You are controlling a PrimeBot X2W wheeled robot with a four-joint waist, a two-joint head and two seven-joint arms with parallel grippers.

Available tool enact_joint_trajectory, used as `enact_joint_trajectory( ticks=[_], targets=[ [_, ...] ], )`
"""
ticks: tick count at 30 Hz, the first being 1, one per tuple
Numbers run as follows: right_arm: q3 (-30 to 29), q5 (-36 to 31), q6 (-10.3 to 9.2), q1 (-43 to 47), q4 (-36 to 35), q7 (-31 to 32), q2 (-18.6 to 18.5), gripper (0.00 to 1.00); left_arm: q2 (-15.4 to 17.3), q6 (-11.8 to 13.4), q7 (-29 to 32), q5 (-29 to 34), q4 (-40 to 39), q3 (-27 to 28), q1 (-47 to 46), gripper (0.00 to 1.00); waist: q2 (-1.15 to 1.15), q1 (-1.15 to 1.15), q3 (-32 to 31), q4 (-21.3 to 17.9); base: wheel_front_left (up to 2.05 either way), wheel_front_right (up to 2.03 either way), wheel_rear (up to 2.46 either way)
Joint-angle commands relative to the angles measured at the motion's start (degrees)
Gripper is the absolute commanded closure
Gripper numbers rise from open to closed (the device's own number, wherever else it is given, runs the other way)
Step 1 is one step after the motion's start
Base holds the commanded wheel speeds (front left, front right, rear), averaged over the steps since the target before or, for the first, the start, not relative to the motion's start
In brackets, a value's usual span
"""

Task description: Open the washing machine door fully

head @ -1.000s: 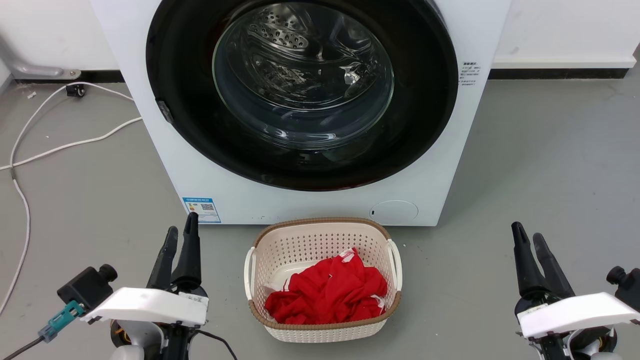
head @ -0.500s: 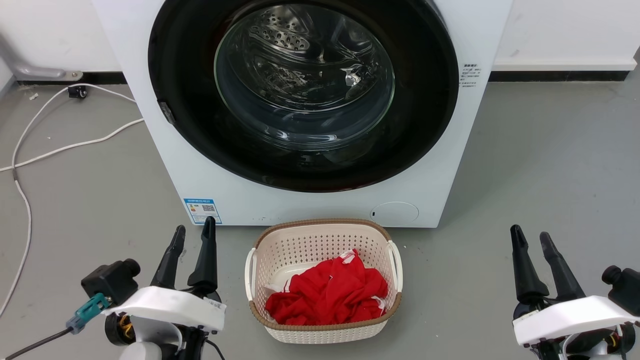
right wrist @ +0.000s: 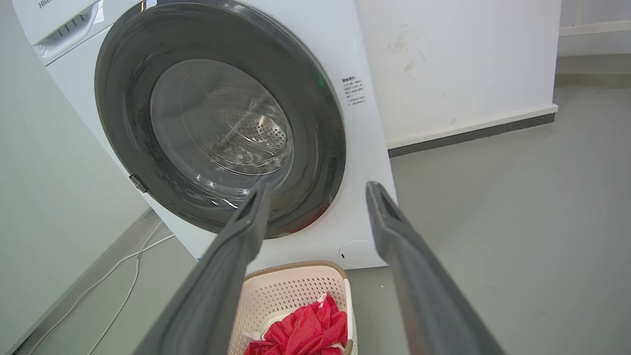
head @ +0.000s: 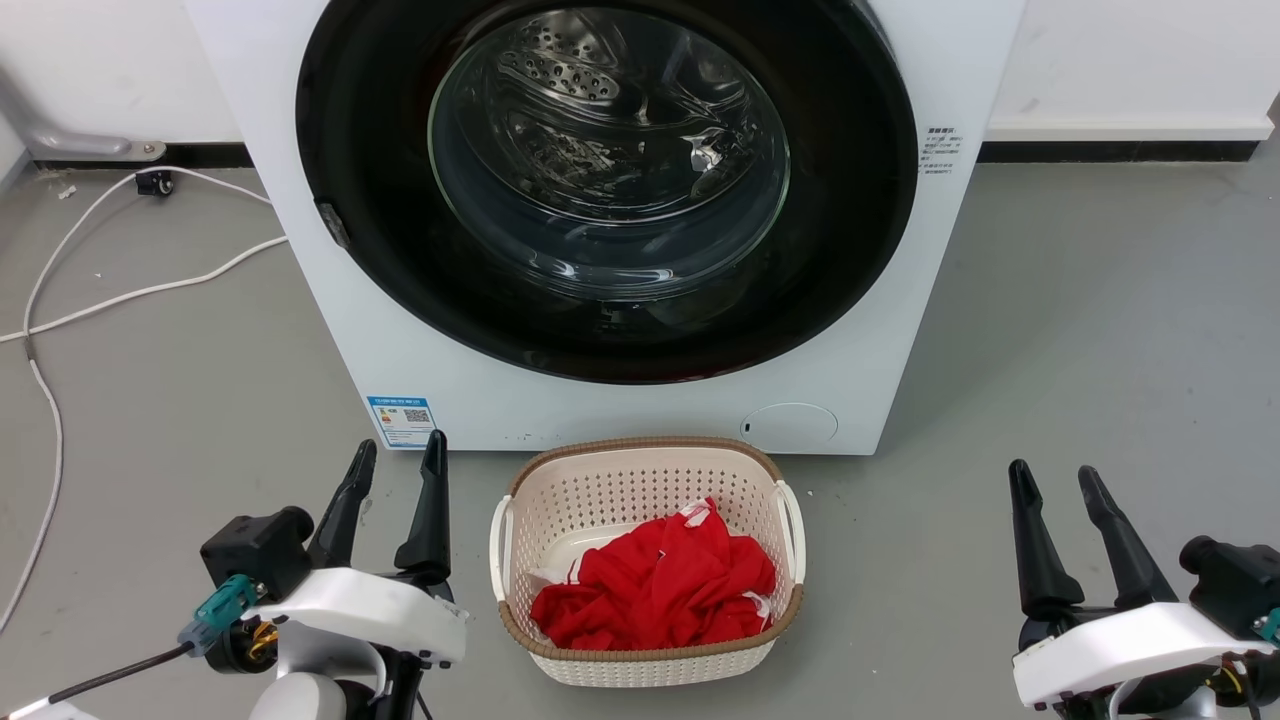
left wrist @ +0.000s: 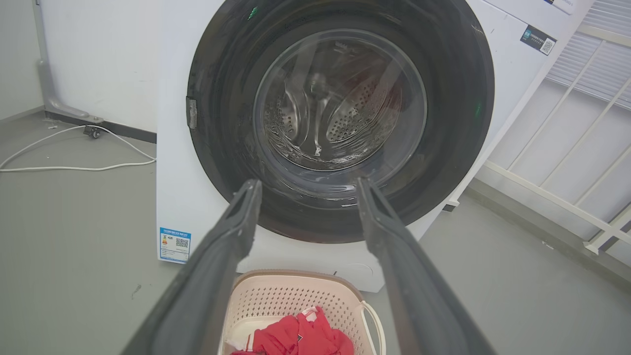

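Nothing of the opening looks done yet: the washing machine door (head: 606, 190) lies shut against the white washing machine (head: 400, 340), while the left gripper (head: 400, 446) and right gripper (head: 1051, 472), both spread and empty, hover low beside the laundry basket (head: 640, 445), well short of it.

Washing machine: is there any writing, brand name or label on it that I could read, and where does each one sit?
"Hise…": brand lettering on the washing machine top panel, cut off at the right wrist view's edge.
Blue label sticker, front lower left: QR code, print too small to read.
Small black print right of the washing machine door: too small to read.
Dark sticker, front upper right: QR code, unreadable.
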Motion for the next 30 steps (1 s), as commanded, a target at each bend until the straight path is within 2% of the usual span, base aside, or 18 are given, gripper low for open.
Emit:
enact_joint_trajectory(
  ticks=[1,30],
  targets=[
    [0.1,-2.1,-0.01,-0.2,-1.0,-0.5,0.1,0.0,0.5,0.5,-0.6,1.9,-0.2,-0.3,-1.4,0.0,0.0,0.0,0.0,0.0,0.0,0.0,0.0],
    [0.3,-15.9,-0.02,1.4,-2.2,-1.5,0.3,0.0,2.2,3.1,-4.2,15.6,1.1,-3.1,-2.4,0.0,0.0,0.0,0.5,-0.1,0.0,0.0,0.0]
  ],
)
